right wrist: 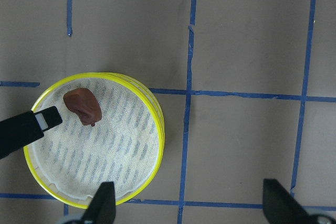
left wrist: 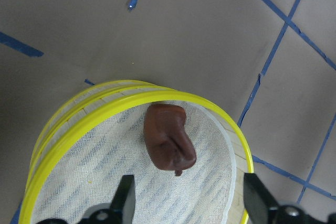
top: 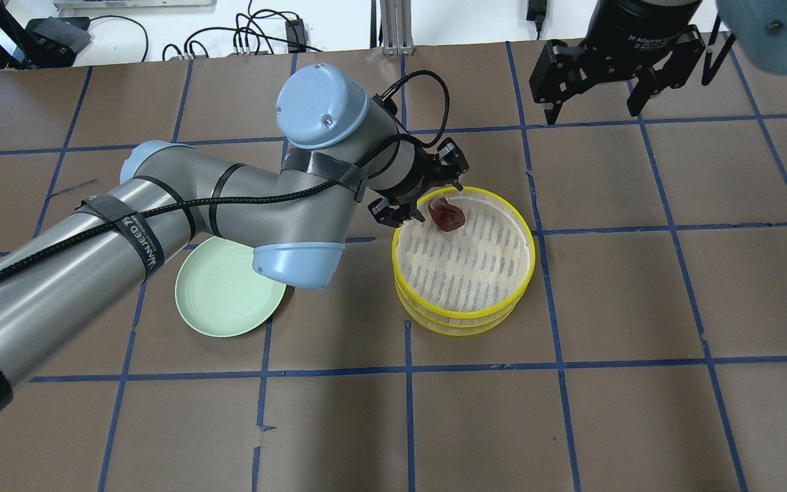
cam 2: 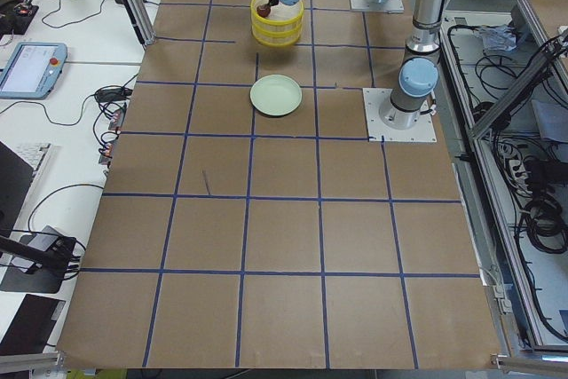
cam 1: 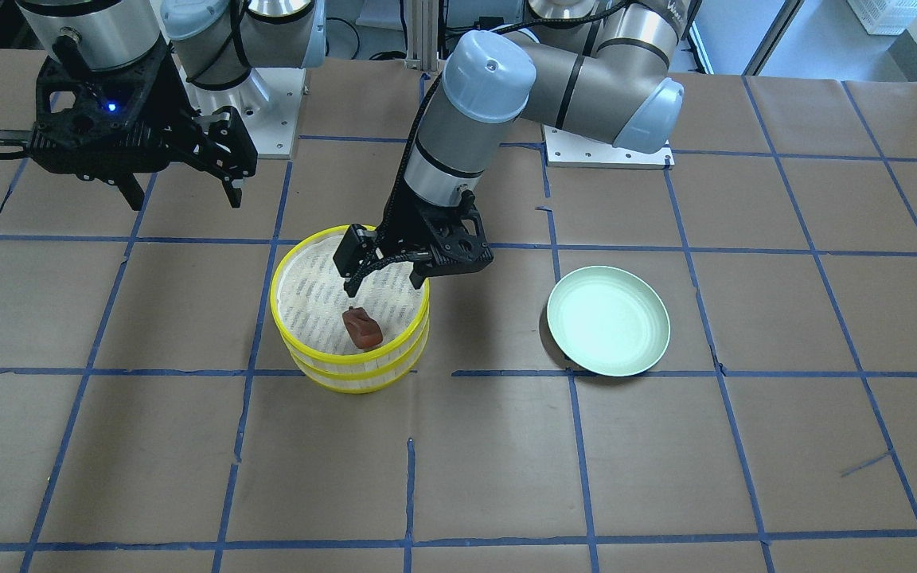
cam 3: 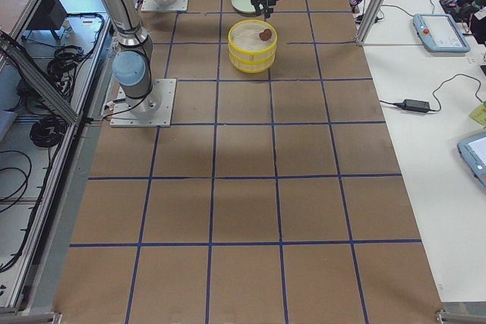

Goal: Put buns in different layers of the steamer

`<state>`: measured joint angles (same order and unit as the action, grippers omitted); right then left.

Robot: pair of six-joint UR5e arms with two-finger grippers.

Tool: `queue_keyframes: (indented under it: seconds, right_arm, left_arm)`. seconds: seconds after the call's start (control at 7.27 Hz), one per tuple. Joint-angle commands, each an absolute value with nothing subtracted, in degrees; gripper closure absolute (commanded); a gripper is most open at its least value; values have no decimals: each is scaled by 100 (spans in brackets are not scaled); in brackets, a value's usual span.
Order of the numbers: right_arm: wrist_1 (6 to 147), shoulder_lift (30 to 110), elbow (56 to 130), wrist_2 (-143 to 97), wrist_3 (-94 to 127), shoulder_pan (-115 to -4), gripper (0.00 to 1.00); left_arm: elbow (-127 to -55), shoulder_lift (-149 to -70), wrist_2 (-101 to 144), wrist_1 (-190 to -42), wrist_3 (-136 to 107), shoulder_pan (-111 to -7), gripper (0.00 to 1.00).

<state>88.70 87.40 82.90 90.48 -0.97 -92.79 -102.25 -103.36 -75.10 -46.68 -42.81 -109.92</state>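
Two steamer layers are stacked: the top layer (cam 1: 293, 253) sits on the lower layer (cam 1: 363, 383). The reddish-brown bun (cam 1: 361, 328) lies on the top layer's white liner near its rim, and also shows in the overhead view (top: 447, 214) and the left wrist view (left wrist: 168, 137). The white bun is hidden. My left gripper (cam 1: 385, 278) is open and empty, just above the top layer beside the brown bun. My right gripper (cam 1: 184, 195) is open and empty, raised well away from the steamer.
An empty pale green plate (cam 1: 608, 320) lies on the brown table beside the steamer, under my left arm in the overhead view (top: 229, 294). Blue tape lines cross the table. The arm bases stand at the robot's edge.
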Motion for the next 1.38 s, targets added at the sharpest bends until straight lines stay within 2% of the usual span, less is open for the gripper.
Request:
queue_keyframes:
  seconds: [0.0, 0.28, 0.55, 0.69, 1.24]
  right_arm:
    - [8886, 8745, 8315, 9053, -132, -9220, 0]
    - [8886, 8754, 8323, 9062, -132, -9220, 0]
    - [8860, 8763, 8323, 9070, -123, -9263, 0]
    - [8851, 8763, 8323, 9088, -132, -9229, 0]
    - [8851, 8763, 8323, 9097, -132, -9220, 0]
  left_arm:
    - [-10213, -9890, -7699, -5830, -1785, -10244, 0]
    - [-9986, -9485, -7690, -7077, -830, -9303, 0]
    - [-9005, -9431, -7708, -8859, -791, -8677, 0]
    - [-8739, -9335, -7804, -9312, -791, -8614, 0]
    - [-8841, -8921, -8587, -9597, -800, -8622, 0]
